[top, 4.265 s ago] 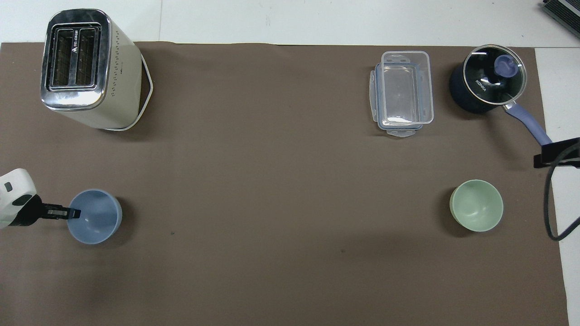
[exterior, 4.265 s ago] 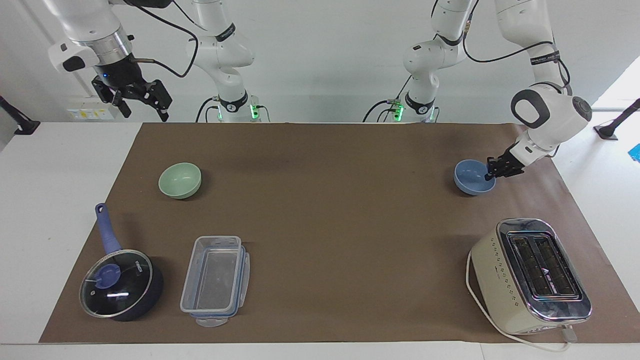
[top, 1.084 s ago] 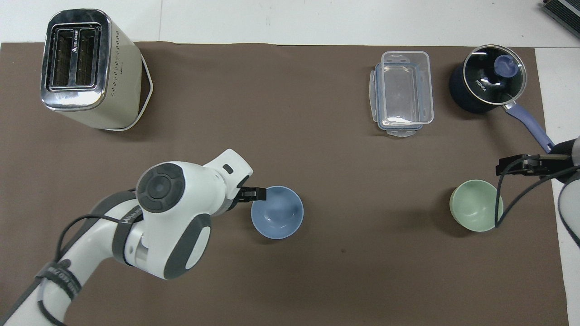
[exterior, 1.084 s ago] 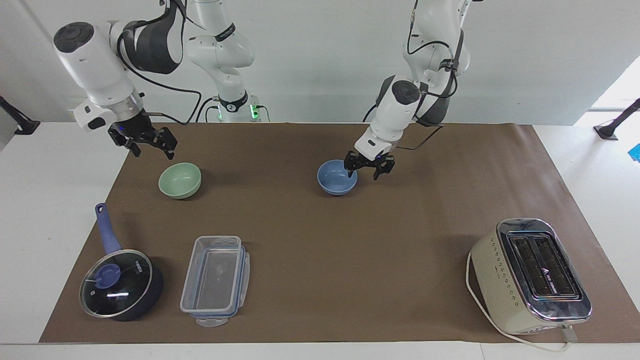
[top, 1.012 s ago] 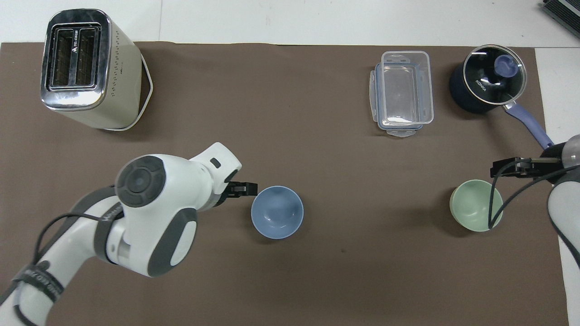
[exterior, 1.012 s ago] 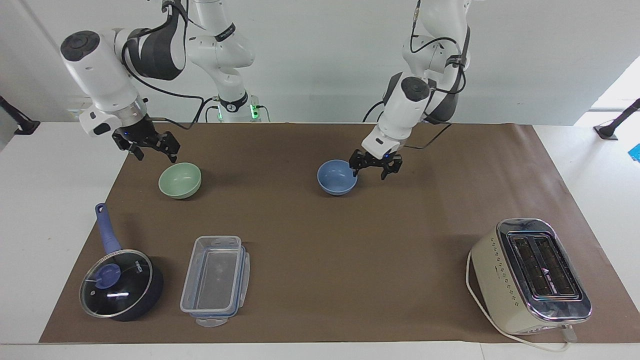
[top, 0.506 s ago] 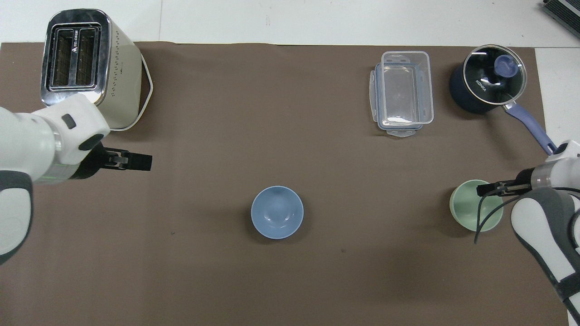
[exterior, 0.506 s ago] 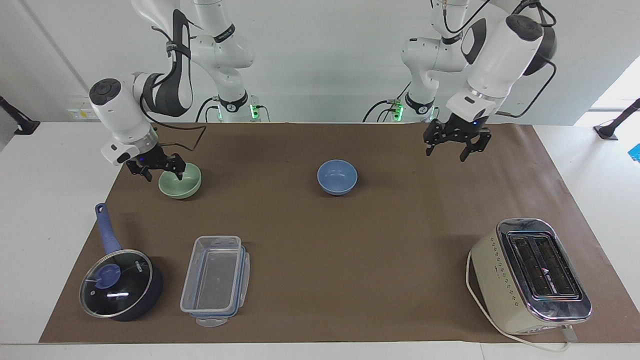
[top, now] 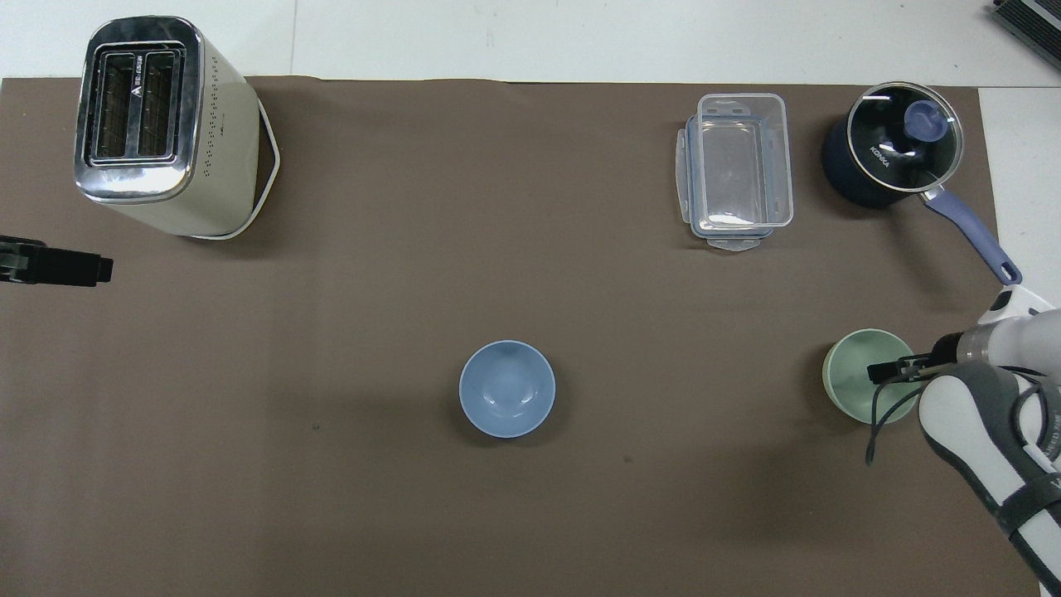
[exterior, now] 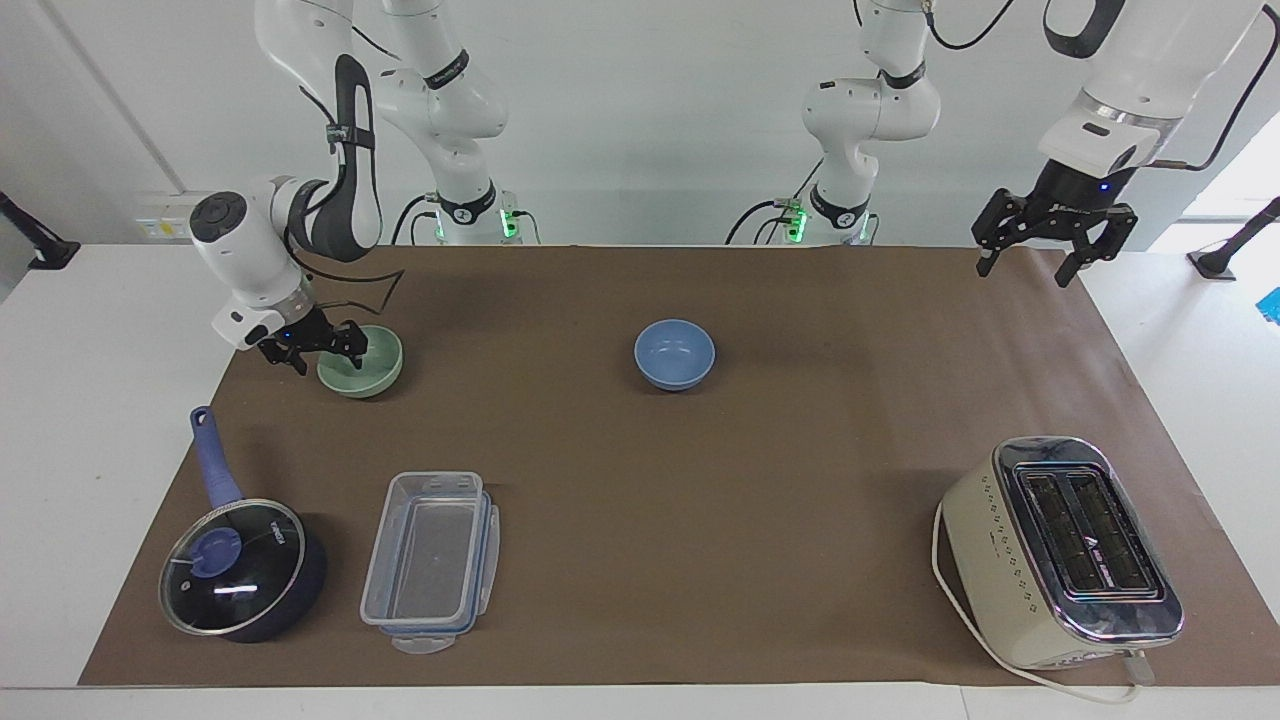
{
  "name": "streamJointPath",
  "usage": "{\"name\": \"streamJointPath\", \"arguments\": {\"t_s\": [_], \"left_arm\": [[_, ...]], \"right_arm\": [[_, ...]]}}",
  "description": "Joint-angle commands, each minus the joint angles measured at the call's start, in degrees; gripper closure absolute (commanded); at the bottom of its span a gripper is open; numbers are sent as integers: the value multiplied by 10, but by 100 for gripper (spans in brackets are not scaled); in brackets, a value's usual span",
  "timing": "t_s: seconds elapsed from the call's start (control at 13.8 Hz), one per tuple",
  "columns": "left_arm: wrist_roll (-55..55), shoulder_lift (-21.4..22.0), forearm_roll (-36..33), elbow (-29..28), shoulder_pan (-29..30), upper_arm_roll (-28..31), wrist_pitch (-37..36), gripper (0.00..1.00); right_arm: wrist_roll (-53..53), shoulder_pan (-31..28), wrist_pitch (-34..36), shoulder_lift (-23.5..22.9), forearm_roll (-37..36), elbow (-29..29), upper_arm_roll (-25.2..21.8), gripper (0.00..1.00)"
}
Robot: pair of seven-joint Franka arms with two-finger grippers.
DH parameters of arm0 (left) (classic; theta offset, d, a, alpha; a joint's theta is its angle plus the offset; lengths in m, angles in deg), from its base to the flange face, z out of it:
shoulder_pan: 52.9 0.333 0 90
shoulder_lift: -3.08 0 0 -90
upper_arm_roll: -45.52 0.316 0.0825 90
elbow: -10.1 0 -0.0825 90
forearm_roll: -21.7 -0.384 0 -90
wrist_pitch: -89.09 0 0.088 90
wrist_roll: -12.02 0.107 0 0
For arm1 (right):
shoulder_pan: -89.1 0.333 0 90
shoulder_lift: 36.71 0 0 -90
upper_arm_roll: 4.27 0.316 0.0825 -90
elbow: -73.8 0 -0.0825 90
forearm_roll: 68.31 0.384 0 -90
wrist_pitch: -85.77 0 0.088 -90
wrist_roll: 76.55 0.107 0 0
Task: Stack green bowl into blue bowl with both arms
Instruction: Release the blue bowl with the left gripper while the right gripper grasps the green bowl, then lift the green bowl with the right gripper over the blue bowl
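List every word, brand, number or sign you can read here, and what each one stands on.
"KONKA": white print on the saucepan's glass lid.
Triangular mark with small lettering between the toaster's slots: too small to read.
Nothing else carries readable text.

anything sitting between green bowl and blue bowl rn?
Nothing. In both views only bare brown mat lies between the green bowl and the blue bowl.

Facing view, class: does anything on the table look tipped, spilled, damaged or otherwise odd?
Nothing stands out. The green bowl and blue bowl sit upright and apart, the saucepan has its lid on, and the toaster and clear container stand square.
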Motion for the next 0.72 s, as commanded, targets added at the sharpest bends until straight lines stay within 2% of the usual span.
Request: {"name": "streamJointPath", "arguments": {"t_s": [0.0,0.07,0.14,0.43,0.65], "left_arm": [[5,-61,-10,92,7,-7,-63,0],[5,-60,-10,93,8,-6,-64,0],[5,-55,-11,89,8,-7,-61,0],[5,-45,-10,73,10,-7,-69,0],[5,-35,-10,60,10,-7,-75,0]], "right_arm": [[-20,-6,-9,7,5,10,3,86],[-20,-6,-9,7,5,7,3,98],[-20,-8,-9,4,5,5,3,100],[-18,-4,2,1,6,-21,3,100],[-15,4,93,14,7,-79,5,100]]}}
